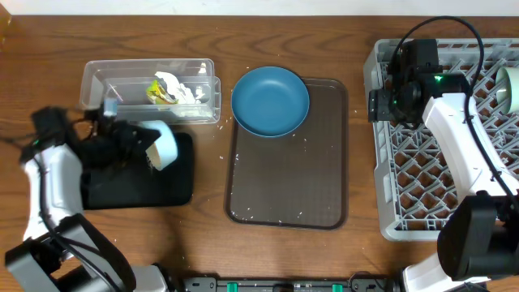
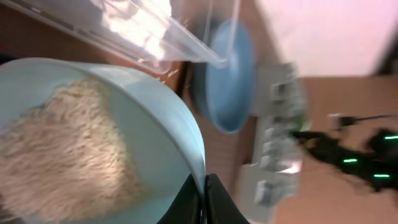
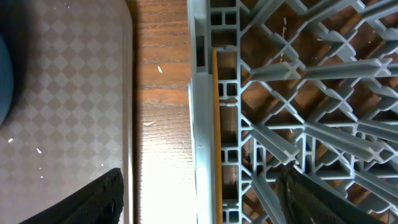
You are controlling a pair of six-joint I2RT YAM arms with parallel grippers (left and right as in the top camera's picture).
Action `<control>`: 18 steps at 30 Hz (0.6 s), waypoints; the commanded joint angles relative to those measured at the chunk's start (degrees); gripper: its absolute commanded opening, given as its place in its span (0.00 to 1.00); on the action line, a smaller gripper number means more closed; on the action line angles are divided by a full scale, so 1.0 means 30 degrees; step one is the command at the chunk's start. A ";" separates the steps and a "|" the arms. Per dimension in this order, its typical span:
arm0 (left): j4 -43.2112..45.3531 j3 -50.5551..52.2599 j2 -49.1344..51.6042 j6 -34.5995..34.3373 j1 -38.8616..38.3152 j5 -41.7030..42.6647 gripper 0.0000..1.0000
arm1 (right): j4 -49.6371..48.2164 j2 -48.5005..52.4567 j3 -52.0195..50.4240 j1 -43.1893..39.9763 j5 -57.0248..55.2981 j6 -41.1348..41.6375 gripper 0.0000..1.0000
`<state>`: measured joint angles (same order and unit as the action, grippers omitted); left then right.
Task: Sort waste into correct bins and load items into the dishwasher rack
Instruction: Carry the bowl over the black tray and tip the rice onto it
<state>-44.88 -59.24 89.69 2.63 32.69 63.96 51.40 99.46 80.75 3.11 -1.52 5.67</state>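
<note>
My left gripper [image 1: 139, 146] is shut on the rim of the pale white-blue bowl [image 1: 165, 144], which is tipped on its side over the black tray [image 1: 174, 182]. In the left wrist view the bowl [image 2: 155, 137] holds a mound of rice-like scraps [image 2: 68, 143], and its rim is pinched in my gripper [image 2: 204, 200]. The clear tub [image 1: 97, 81] holds crumpled tissue [image 1: 170, 81] and a yellow-green wrapper [image 1: 156, 95]. My right gripper [image 1: 378, 105] hangs open over the left wall of the dishwasher rack [image 1: 430, 186]. A thin orange-brown strip, seemingly the chopstick [image 3: 216, 124], lies along that wall [image 3: 202, 112].
A dark blue plate [image 1: 270, 100] sits at the far end of the brown serving tray [image 1: 288, 182], which carries a few white crumbs. A mint-green bowl [image 1: 509, 89] stands at the rack's right edge. Bare table separates the tray [image 3: 62, 93] from the rack.
</note>
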 commanded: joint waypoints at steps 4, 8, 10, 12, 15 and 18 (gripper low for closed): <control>0.0066 0.1304 0.0036 0.0874 0.2943 0.6215 0.06 | -0.0073 -0.0481 0.0335 -0.0423 -0.0211 0.0160 0.78; 0.0058 0.1654 0.0058 0.0452 0.3738 0.6557 0.06 | -0.0022 -0.0481 0.0335 -0.0503 -0.0211 0.0153 0.78; 0.0066 0.1661 0.0058 0.0452 0.3796 0.6564 0.06 | 0.0015 -0.0481 0.0335 -0.0503 -0.0211 0.0160 0.78; 0.0080 0.1668 0.0058 0.0466 0.3796 0.6783 0.06 | 0.0007 -0.0481 0.0335 -0.0554 -0.0219 0.0153 0.78; 0.0080 0.1676 0.0058 0.0466 0.3796 0.6907 0.06 | 0.0015 -0.0481 0.0335 -0.0554 -0.0211 0.0153 0.78; 0.0073 0.1676 0.0058 0.0459 0.3796 0.6914 0.06 | 0.0000 -0.0481 0.0335 -0.0554 -0.0211 0.0153 0.77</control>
<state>-44.69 -54.57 89.69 3.44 43.83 82.39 51.40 99.46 80.75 3.07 -1.54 5.67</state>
